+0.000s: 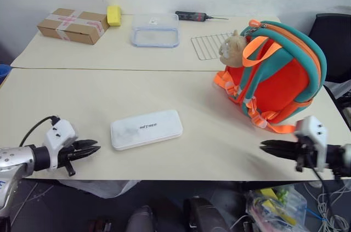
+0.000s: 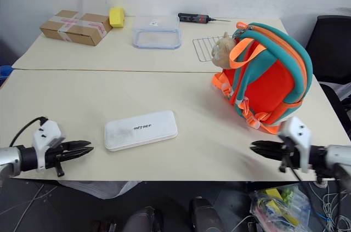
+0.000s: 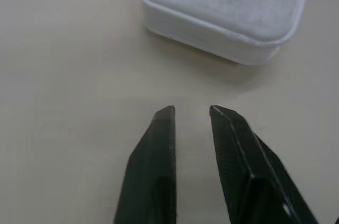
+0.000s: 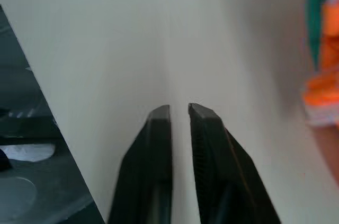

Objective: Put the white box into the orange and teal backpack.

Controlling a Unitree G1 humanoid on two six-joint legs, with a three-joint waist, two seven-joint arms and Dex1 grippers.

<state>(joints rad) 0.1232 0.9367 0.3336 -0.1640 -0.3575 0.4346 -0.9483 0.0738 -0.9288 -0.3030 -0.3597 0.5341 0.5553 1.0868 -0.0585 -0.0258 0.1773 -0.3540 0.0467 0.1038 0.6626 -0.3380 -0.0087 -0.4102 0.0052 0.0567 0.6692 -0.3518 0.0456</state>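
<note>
Two claws, left (image 1: 93,150) and right (image 1: 267,147), hover at the frame's lower corners, fingers nearly together and empty. One white box (image 1: 146,129) lies flat at lower centre of the surface (image 1: 181,100), likely awaiting pickup; one backpack (image 1: 274,75) stands at right.

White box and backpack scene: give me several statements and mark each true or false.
1. The flat white plastic box lies on the table, held by nothing. True.
2. The white box is inside the orange and teal backpack. False: it lies apart from it, on the robot's left.
3. The left gripper grips the box. False: it is shut, short of it.
4. The backpack stands upright with a tan plush animal attached. True.
5. The right gripper is shut and empty. True.
</note>
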